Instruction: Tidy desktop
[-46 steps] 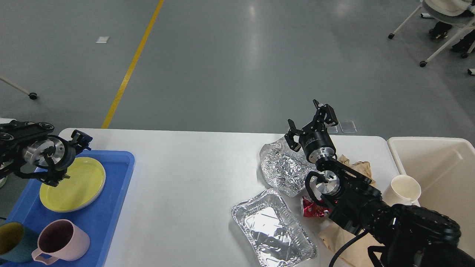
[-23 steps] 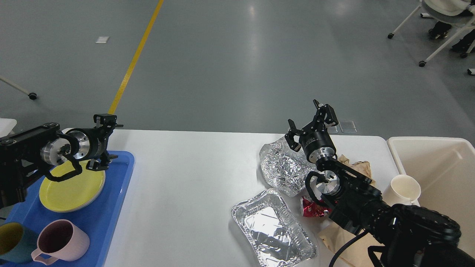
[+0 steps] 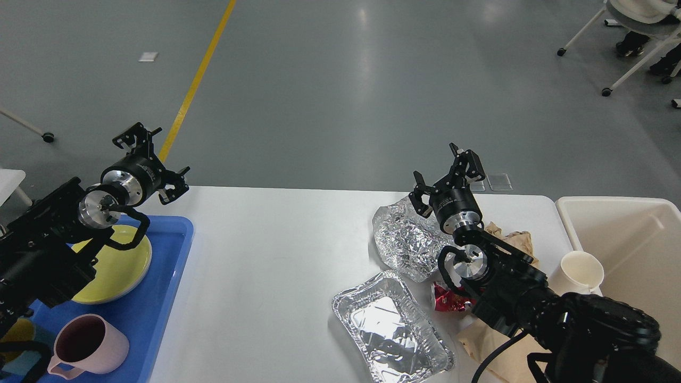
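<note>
The desktop point(image 3: 276, 266) fills the lower middle of the frame. At its left edge a blue tray point(image 3: 159, 298) holds a yellow plate point(image 3: 125, 266) and a pink mug point(image 3: 88, 346). At right lie crumpled foil point(image 3: 404, 239), a foil dish point(image 3: 391, 327), a red wrapper point(image 3: 447, 299), brown paper point(image 3: 513, 239) and a paper cup point(image 3: 580, 271), beside a cream bin point(image 3: 628, 234). The left gripper point(image 3: 151, 159) and right gripper point(image 3: 446, 173) hover empty, jaws spread.

On the white rounded counter point(image 3: 276, 239), a blue plastic tray point(image 3: 159, 298) at the left holds a yellow round plate point(image 3: 125, 263) behind a pink mug point(image 3: 88, 346), while a rectangular foil tray point(image 3: 391, 330) lies near right, before crumpled foil point(image 3: 407, 239).
</note>
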